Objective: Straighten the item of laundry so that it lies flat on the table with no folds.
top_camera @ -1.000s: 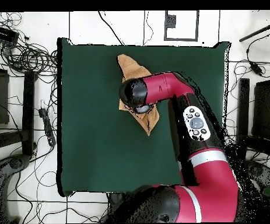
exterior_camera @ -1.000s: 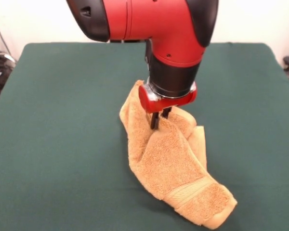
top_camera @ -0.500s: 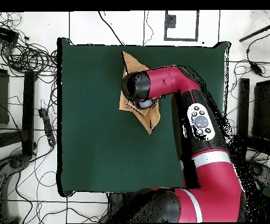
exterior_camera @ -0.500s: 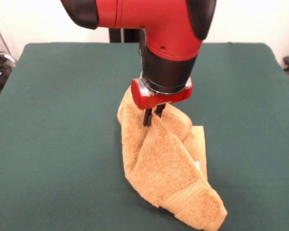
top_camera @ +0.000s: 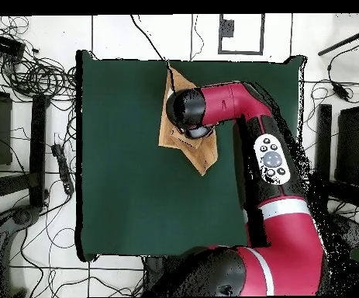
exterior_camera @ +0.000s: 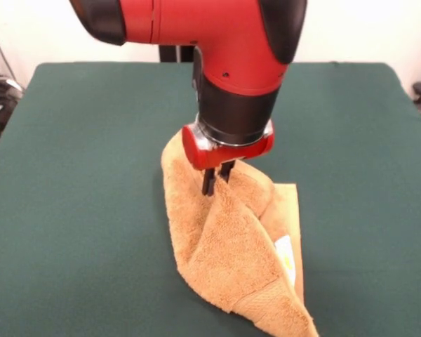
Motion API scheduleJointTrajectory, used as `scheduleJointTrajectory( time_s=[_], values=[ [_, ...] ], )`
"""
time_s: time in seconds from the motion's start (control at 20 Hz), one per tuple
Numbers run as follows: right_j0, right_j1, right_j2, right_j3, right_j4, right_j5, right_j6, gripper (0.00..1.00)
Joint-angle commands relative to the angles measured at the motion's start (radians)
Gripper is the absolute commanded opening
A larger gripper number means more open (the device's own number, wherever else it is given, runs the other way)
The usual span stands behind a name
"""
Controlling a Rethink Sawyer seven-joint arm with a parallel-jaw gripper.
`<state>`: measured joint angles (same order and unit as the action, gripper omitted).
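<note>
Your towel (exterior_camera: 228, 253), golden-orange terry cloth, was bunched and partly lifted, not flat. Its highest fold rose to a ridge, and from that ridge the cloth draped down in two layers toward the front camera, with the lower end running off the picture's bottom edge. A woven band crossed the towel near that lower end, and a small white care tag (exterior_camera: 285, 253) showed on the layer lying underneath, just beside the draped fold. From overhead, the towel sat near the edge of the surface (exterior_camera: 77, 175) farthest from the robot's base, with one corner reaching right to that edge.

The jaws (exterior_camera: 215, 177) were closed on the ridge of the towel, pinching the cloth between two thin dark prongs and holding that part up off the surface. Above the towel hung the red and black arm (exterior_camera: 217, 42), covering much of the cloth in the overhead view.

You would judge the task well short of done: the towel was doubled over itself, with at least one long fold and a raised peak. What remained was to draw the gripped part outward away from the rest of the towel, lay it down, and open the overlapping layers.
</note>
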<state>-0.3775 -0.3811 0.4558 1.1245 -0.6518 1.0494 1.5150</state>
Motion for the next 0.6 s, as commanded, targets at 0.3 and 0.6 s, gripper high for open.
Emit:
scheduleJointTrajectory(
  time_s=[0.3, 0.6],
  values=[
    [-0.037, 0.123, 0.108, -0.075, -0.059, 0.010, -0.520, 0.00],
    [-0.028, 0.156, 0.116, -0.139, -0.076, 0.041, -0.673, 0.00]
  ],
)
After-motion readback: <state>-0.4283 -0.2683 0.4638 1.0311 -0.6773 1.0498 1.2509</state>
